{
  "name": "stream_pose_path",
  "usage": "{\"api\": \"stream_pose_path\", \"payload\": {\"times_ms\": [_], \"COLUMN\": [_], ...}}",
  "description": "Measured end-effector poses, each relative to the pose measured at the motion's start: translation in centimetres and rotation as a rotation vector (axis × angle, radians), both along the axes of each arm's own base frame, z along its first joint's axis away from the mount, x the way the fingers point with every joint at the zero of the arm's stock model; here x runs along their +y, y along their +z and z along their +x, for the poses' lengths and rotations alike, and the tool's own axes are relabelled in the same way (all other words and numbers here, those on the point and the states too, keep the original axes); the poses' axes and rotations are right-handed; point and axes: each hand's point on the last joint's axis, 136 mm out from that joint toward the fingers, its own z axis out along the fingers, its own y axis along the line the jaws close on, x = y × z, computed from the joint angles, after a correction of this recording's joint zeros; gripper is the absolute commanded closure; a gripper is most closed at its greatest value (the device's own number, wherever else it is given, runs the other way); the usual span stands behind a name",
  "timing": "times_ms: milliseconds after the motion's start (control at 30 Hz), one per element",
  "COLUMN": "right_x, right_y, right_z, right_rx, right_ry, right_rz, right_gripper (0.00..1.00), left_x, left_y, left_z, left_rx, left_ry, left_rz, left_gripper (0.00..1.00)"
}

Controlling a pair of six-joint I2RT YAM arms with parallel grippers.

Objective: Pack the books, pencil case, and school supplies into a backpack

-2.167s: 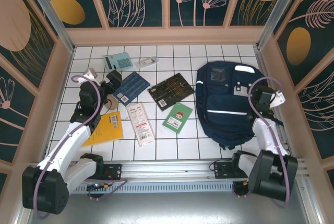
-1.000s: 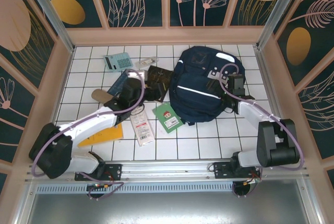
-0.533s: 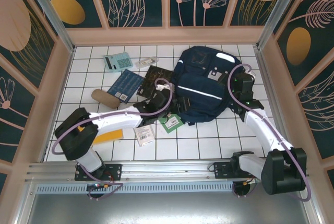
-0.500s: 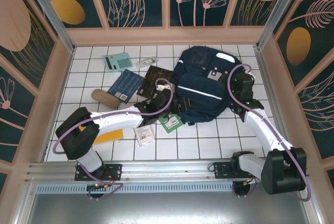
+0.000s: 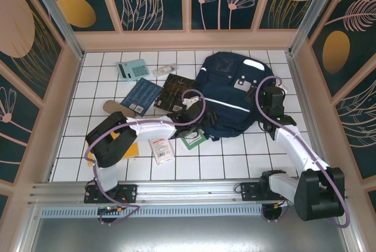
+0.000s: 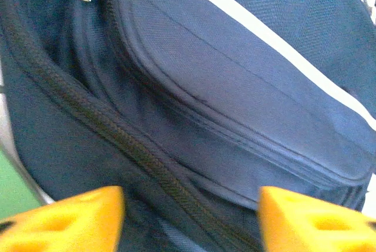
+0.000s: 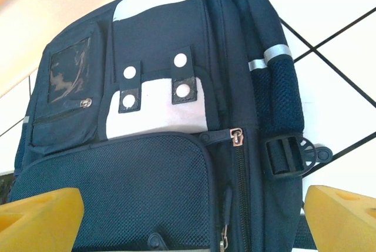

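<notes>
The backpack [image 5: 232, 90] lies on the tiled counter [image 5: 235, 158], right of centre toward the far side. The left arm [image 5: 150, 127] stretches across to its near-left edge. The left jaws are closing around navy fabric and a zipper [image 6: 117, 146]. The right jaws, released, hang at the backpack's right side, facing its mesh pocket [image 7: 111, 193]. The dark blue book [image 5: 142, 95], calculator [image 5: 133, 69] and pencil case [image 5: 111, 107] lie to the left.

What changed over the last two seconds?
The backpack slid left and toward the back wall; the black book shifted left with it. The left gripper swung from the far left across to the backpack's left edge; the right gripper followed the backpack left. The left is closing; the right is open. The calculator and clear packet stayed put.
</notes>
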Motion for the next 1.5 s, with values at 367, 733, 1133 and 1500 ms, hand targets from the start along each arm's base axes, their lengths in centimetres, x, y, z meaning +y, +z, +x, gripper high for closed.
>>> {"api": "stream_pose_path", "payload": {"times_ms": [367,733,1133,1500], "right_x": [2.0,2.6,1.3,0.6], "right_y": [-1.1,-3.6,-6.9,-7.6], "right_z": [0.3,0.5,1.2,1.3], "right_rx": [0.022,0.098,0.178,0.195], "right_ry": [0.109,0.145,0.111,0.086], "right_rz": [0.020,0.018,0.086,0.137], "right_gripper": [0.25,0.39,0.54,0.49], "left_x": [3.9,9.7,9.9,9.8], "left_y": [0.3,1.9,1.7,2.7], "left_z": [2.2,4.4,4.2,4.1], "left_rx": [-0.092,-0.160,-0.168,-0.180], "left_ry": [0.122,0.210,0.188,0.176], "left_rz": [0.155,0.242,0.261,0.247], "left_gripper": [1.00,1.00,1.00,0.89]}}
